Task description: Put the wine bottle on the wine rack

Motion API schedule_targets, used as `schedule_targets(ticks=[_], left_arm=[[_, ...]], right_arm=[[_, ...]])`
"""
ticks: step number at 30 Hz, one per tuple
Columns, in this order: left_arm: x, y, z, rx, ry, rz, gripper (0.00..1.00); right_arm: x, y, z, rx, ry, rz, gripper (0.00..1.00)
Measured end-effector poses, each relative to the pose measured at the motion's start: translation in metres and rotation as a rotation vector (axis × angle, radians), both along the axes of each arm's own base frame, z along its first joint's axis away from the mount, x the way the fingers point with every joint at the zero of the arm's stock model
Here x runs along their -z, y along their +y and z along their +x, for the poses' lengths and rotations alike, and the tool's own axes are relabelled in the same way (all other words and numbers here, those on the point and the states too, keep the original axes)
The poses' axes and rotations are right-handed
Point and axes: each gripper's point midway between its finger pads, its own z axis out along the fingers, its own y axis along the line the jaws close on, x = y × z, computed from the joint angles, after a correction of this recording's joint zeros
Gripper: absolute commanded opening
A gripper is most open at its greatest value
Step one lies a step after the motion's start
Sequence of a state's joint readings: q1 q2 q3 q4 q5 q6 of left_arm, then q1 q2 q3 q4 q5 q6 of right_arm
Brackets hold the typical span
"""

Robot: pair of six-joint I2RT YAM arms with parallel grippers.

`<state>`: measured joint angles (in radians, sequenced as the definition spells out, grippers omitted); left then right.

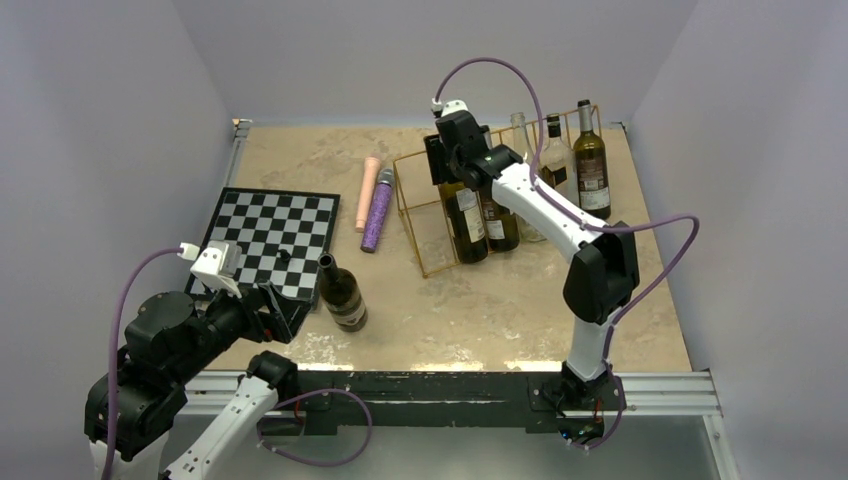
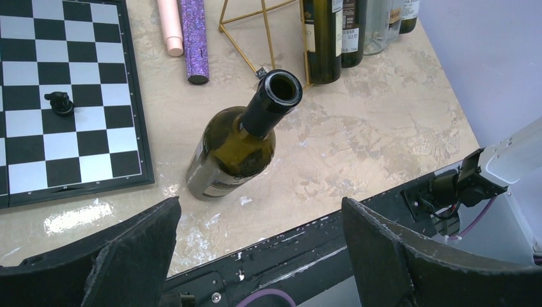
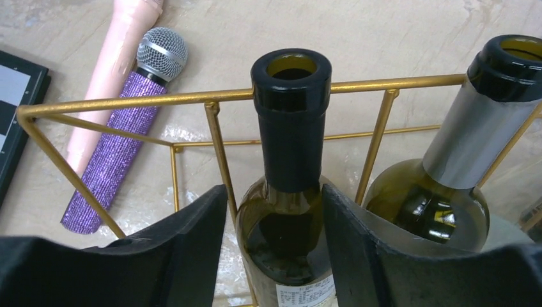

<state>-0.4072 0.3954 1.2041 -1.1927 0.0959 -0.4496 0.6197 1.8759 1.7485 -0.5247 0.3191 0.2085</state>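
Note:
A dark green wine bottle (image 1: 342, 293) stands open-mouthed on the table beside the chessboard; it also shows in the left wrist view (image 2: 236, 147). My left gripper (image 1: 272, 312) (image 2: 262, 256) is open and empty, high over the near table edge, short of that bottle. The golden wire wine rack (image 1: 410, 215) (image 2: 268, 38) (image 3: 192, 97) stands at the back centre with several bottles upright in and behind it. My right gripper (image 1: 450, 168) (image 3: 273, 192) is open, its fingers on either side of the neck and shoulder of the leftmost racked bottle (image 3: 291, 115), with a gap on the left side.
A black-and-white chessboard (image 1: 275, 235) (image 2: 83, 64) with one black piece (image 2: 59, 102) lies at the left. A pink microphone (image 1: 368, 192) and a purple glitter one (image 1: 377, 212) (image 3: 112, 163) lie between board and rack. A silver-collared bottle (image 3: 473, 134) stands right of the racked one.

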Motion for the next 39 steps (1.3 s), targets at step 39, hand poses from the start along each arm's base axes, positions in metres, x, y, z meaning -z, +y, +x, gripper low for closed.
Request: schedule_targets(ticks=[39], left_arm=[[-0.042, -0.004, -0.015, 0.051, -0.125, -0.076, 0.99]], right_arm=[[-0.073, 0.165, -0.310, -1.206, -0.003, 0.453, 0.80]])
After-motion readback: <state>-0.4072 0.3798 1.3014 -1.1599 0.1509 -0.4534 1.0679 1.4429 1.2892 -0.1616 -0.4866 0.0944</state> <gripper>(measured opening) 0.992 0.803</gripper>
